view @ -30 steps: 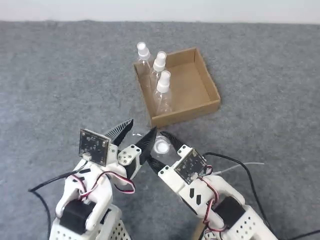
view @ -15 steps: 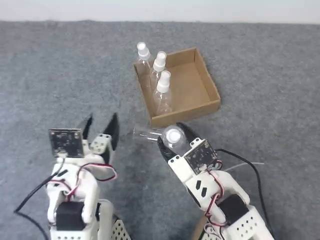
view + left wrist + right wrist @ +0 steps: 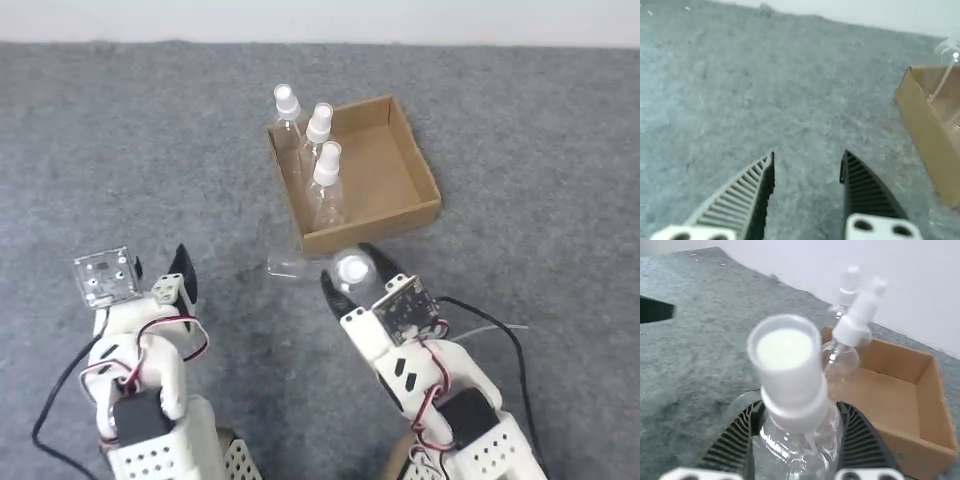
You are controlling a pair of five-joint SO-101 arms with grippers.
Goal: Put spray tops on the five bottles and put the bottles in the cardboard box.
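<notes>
Grey carpet (image 3: pixel 120 140) all round, and up the middle, the open brown cardboard box (image 3: pixel 400 190). Lined along its wall on the left arm's side: three clear plastic bottles with white spray tops (image 3: pixel 327 175). Just off its near wall, right gripper (image 3: pixel 350 272) clamped on a fourth clear white-topped bottle (image 3: pixel 790 390). By the near corner, another clear bottle lying flat (image 3: pixel 285 265). Left gripper (image 3: pixel 808 155) well apart from the box, jaws spread, holding nothing.

Three bottles (image 3: pixel 318 135) along one box (image 3: pixel 392 178) wall; floor beside them open.
</notes>
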